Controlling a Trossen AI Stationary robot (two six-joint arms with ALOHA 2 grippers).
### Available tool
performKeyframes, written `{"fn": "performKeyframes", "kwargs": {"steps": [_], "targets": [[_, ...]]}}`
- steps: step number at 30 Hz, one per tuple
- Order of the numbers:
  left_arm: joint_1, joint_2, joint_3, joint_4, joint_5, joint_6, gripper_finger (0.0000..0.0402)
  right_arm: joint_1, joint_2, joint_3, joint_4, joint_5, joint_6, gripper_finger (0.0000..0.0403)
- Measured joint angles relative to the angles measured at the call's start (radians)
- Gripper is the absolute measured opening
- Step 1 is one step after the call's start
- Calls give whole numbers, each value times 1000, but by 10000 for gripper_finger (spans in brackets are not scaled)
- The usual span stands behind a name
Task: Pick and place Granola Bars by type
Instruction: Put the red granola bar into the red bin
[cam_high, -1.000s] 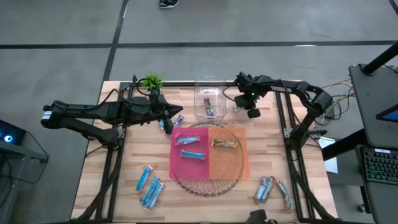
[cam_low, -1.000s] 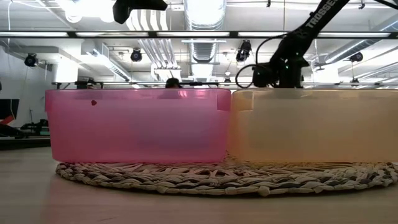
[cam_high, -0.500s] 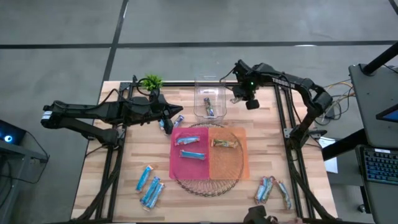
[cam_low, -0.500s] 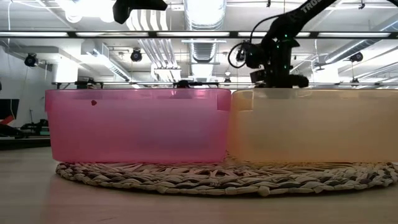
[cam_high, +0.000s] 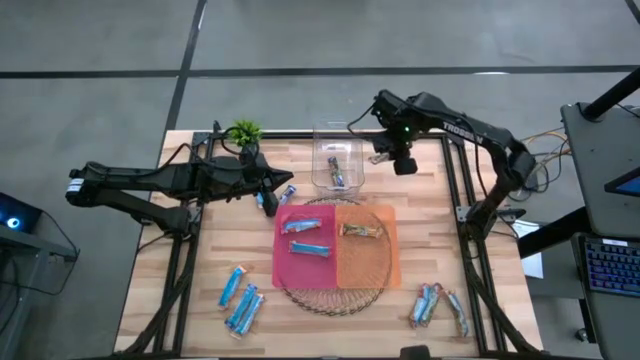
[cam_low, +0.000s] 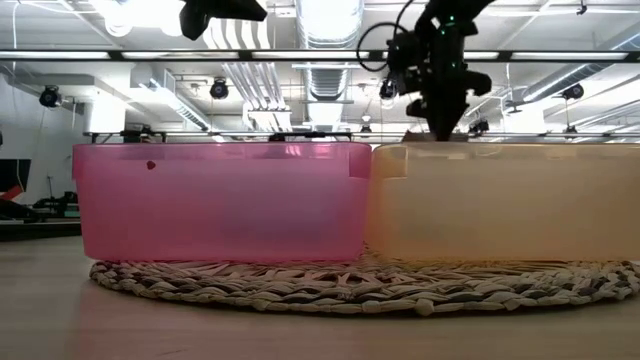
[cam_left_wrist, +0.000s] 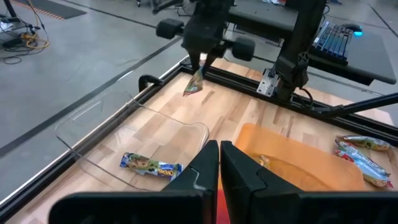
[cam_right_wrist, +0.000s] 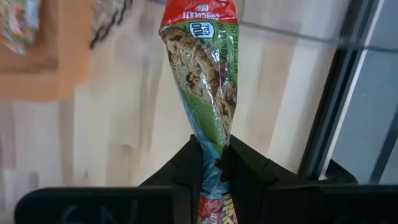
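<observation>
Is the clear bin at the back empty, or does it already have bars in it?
Not empty. The clear bin holds at least one wrapped bar lying flat on its bottom; the overhead view hints at a second, but I cannot tell.

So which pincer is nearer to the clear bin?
The right pincer: it hangs just beside the clear bin, holding a granola bar. The left pincer sits farther off.

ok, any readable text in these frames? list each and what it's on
"100 CAL": round badge on the granola bar pinched in the right gripper.
"TROSSEN": right arm link, barely legible from above.
Red band on that bar: print partly cut off, but "CHOCOLATE" is readable.
Bar in the clear bin: print too blurred.
</observation>
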Motion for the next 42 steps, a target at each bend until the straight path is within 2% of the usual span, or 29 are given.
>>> {"fn": "performKeyframes", "kwargs": {"steps": [5, 12, 19, 24, 31, 38, 42], "targets": [[0, 0, 0, -1, 0, 0, 0, 79, -24, 3, -1, -9, 96, 54], [0, 0, 0, -8, 0, 0, 0, 224, -31, 3, 1, -130, 284, 54], [0, -9, 0, -111, 34, -6, 0, 390, -31, 2, 17, -135, 386, 54], [-2, -41, -2, -194, 70, 13, 0, 464, -31, 3, 97, -134, 513, 54], [-2, -166, -81, -190, 140, 25, 0, 525, -31, 5, 279, -134, 673, 54], [-1, -321, -144, -191, 142, 13, 0, 557, -31, 5, 429, -134, 831, 54], [-1, -364, -146, -195, 142, 23, 0, 564, -31, 5, 503, -135, 899, 54]]}}
